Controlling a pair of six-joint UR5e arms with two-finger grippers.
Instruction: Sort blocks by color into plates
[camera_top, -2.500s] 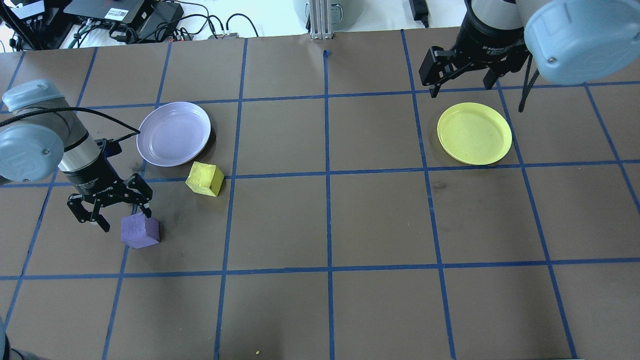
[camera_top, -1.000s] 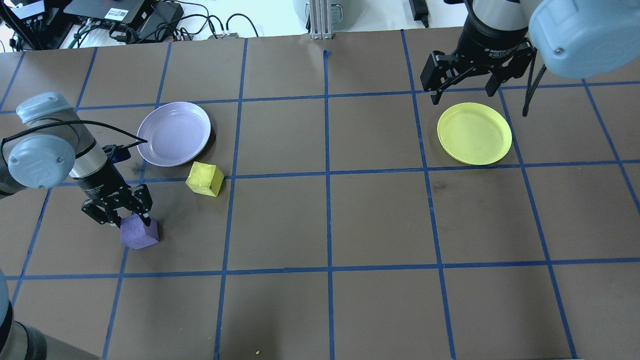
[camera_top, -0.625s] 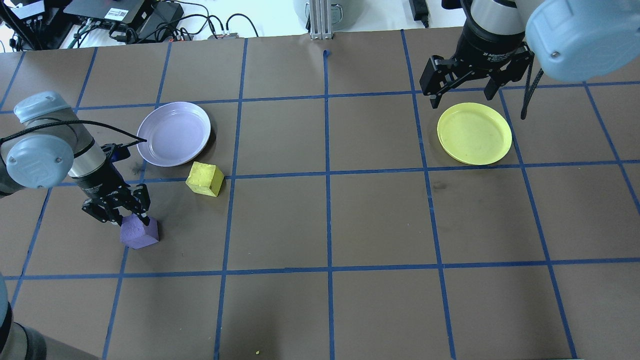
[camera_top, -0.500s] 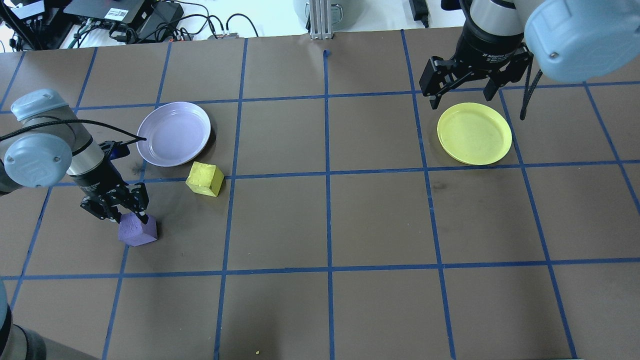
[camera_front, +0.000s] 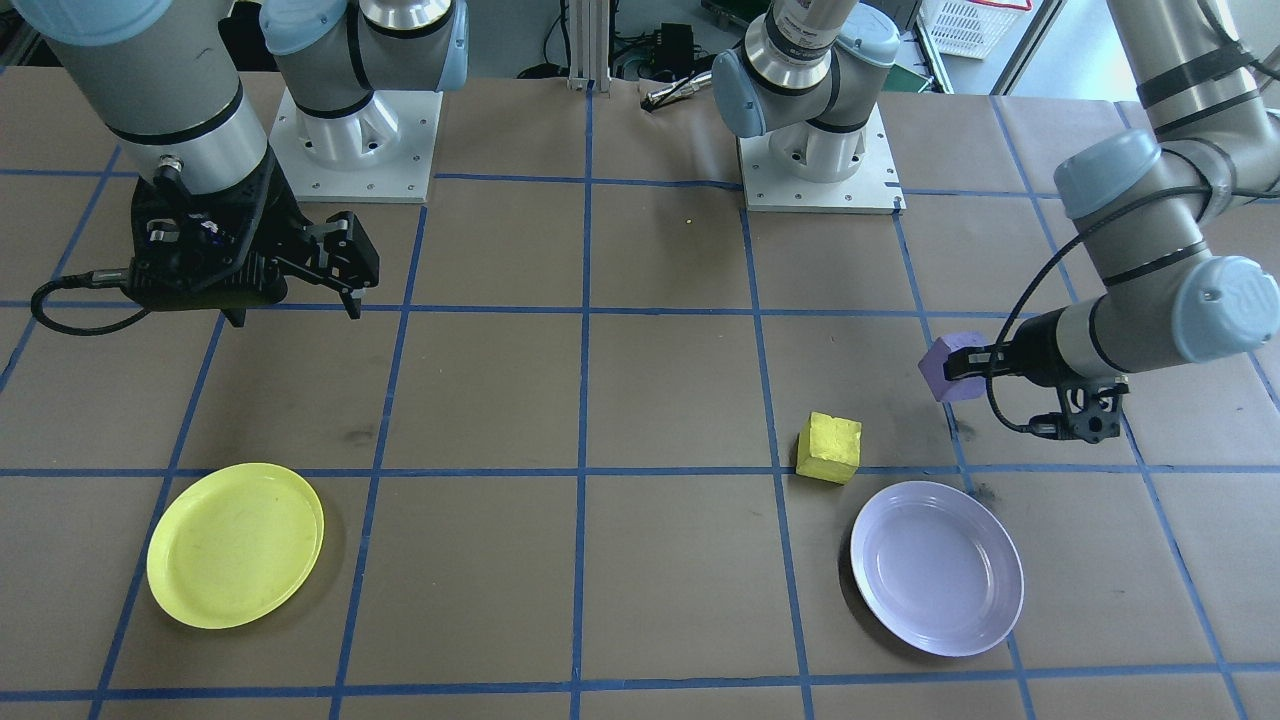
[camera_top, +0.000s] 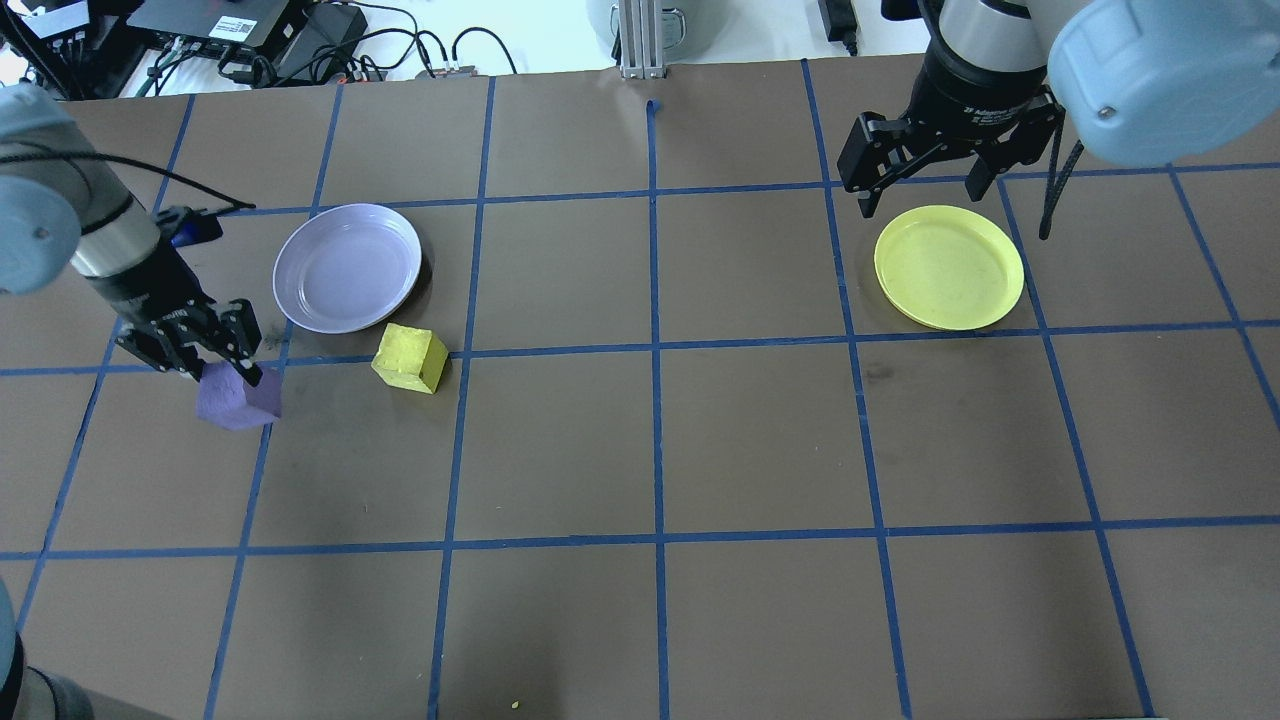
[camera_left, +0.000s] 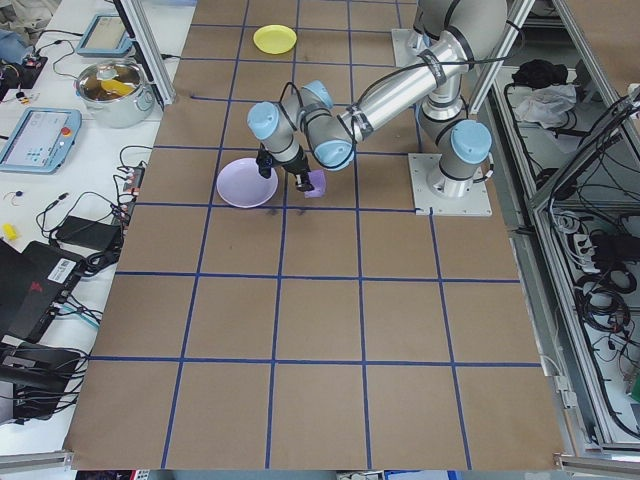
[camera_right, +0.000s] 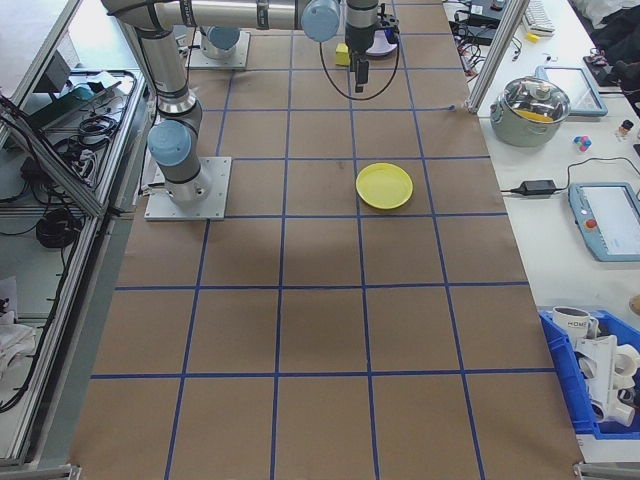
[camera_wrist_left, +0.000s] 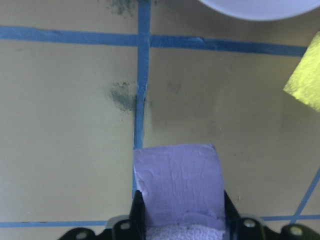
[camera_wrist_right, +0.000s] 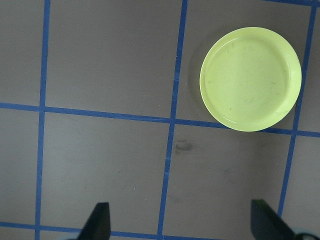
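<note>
Purple block (camera_top: 238, 400): clamped between the fingers of the left gripper (camera_top: 205, 352); since half a second ago it has left its spot on the table (camera_top: 700, 450) and travelled toward the lavender plate (camera_top: 347, 267), now hanging just left of it.
Meaning for the task: pick done, carry under way; release over the lavender plate remains.
Yellow block (camera_top: 409, 358): unmoved on the table, just near of the lavender plate.
Yellow plate (camera_top: 949, 266): far right, empty.
Right gripper (camera_top: 925, 165): spread wide, holding nothing, beside the yellow plate.
</note>
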